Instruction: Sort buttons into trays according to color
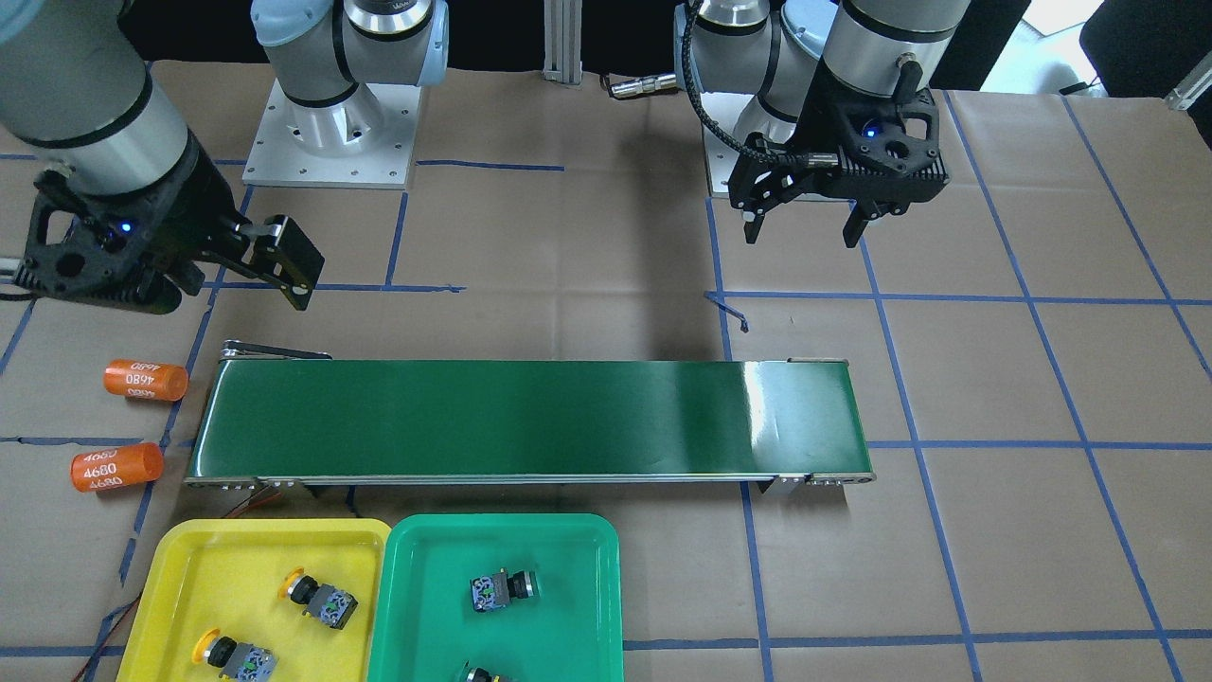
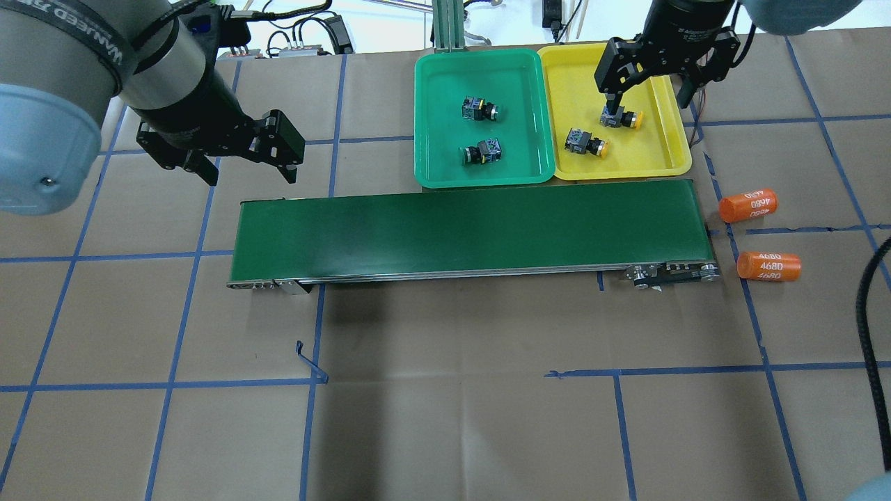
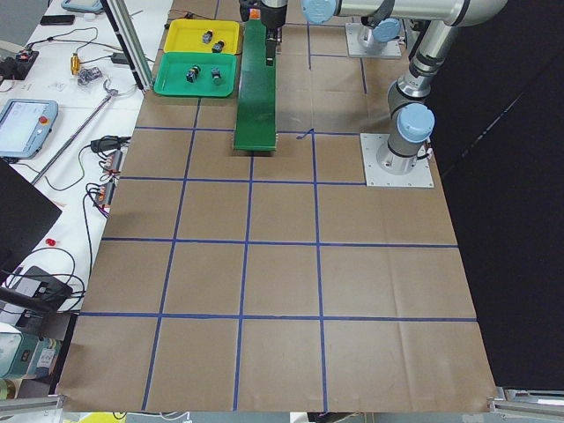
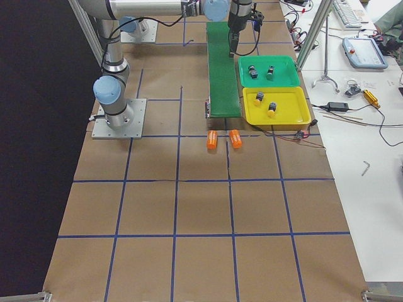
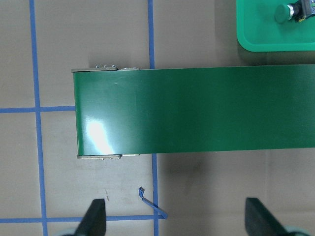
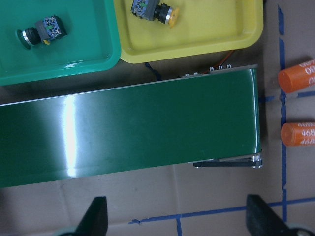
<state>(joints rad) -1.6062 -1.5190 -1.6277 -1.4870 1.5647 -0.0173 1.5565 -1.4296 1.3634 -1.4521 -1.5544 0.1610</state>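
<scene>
Two yellow-capped buttons [image 2: 619,118] [image 2: 586,142] lie in the yellow tray [image 2: 668,163]. Two green-capped buttons [image 2: 480,109] [image 2: 482,152] lie in the green tray [image 2: 431,177]. The trays stand side by side beyond the belt. My left gripper [image 2: 247,170] is open and empty, raised near the belt's left end. My right gripper [image 2: 647,97] is open and empty, held high near the belt's right end. Its wrist view shows one yellow button [image 6: 153,10], one green button [image 6: 43,30] and both fingertips [image 6: 96,216] wide apart.
A long dark green conveyor belt [image 2: 466,226] lies across the table in front of the trays. Two orange cylinders printed "4680" [image 2: 748,205] [image 2: 768,266] lie off its right end. Brown paper with blue tape lines covers the table.
</scene>
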